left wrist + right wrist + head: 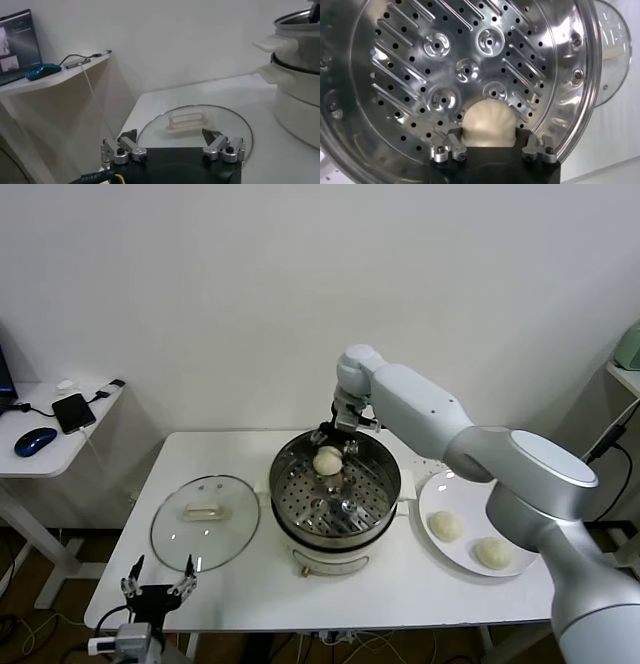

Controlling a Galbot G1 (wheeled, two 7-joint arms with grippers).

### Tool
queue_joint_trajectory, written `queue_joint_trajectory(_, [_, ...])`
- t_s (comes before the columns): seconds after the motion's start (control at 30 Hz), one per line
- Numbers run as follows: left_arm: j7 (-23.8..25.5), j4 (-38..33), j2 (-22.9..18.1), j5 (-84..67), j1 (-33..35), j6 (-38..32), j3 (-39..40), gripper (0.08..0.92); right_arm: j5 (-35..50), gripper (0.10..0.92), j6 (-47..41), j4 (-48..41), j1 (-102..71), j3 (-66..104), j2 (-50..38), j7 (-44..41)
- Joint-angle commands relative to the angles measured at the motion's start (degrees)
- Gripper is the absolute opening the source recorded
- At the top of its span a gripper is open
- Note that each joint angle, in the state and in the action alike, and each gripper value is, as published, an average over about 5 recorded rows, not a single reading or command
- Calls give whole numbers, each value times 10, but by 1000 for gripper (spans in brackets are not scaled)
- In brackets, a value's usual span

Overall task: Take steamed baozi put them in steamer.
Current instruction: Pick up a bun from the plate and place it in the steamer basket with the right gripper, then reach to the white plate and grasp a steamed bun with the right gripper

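The steamer (290, 506) stands mid-table, its perforated tray (465, 70) bare except at the far side. My right gripper (340, 446) reaches into it from behind and is opening around one steamed baozi (327, 461), which sits on the tray's far part. In the right wrist view the baozi (487, 117) sits loose between both fingers of the right gripper (487, 132). Two more baozi (445, 525) (493, 553) lie on the white plate (468, 536) to the right. No fourth baozi shows. My left gripper (158, 589) is open and empty at the table's front left edge.
The glass lid (205, 522) with its cream handle lies flat left of the steamer, just ahead of the left gripper (170, 134); it also shows in the left wrist view (195, 125). A side table (60, 434) with a phone and mouse stands at the far left.
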Motion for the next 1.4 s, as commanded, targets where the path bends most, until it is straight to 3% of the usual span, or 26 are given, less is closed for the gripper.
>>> queue_joint_trajectory(0.03, [0, -2, -28, 0, 1, 0, 0, 823, 90, 820, -42, 49, 22, -20, -29, -69])
queue_joint_trajectory(0.17, [0, -7, -28, 0, 4, 1, 0, 823, 133, 822, -154, 102, 48, 1, -68, -128])
queue_joint_trajectory(0.43, [4, -12, -28, -3, 3, 5, 1, 823, 226, 823, -553, 174, 80, 59, -192, -136])
queue_joint_trajectory(0.67, [14, -13, -23, -12, -5, 13, -1, 823, 283, 823, -679, 248, 61, 67, -320, -85])
queue_joint_trajectory(0.8, [20, -13, -19, -16, -8, 17, 1, 823, 293, 823, -711, 286, 38, 61, -389, -54])
queue_joint_trajectory(1.0, [24, -14, -12, -13, -6, 18, 8, 823, 265, 823, -686, 330, -31, 65, -461, -44])
queue_joint_trajectory(1.4, [28, -36, -13, -18, 14, 22, 5, 823, 92, 823, -612, 319, -234, 198, -418, -60])
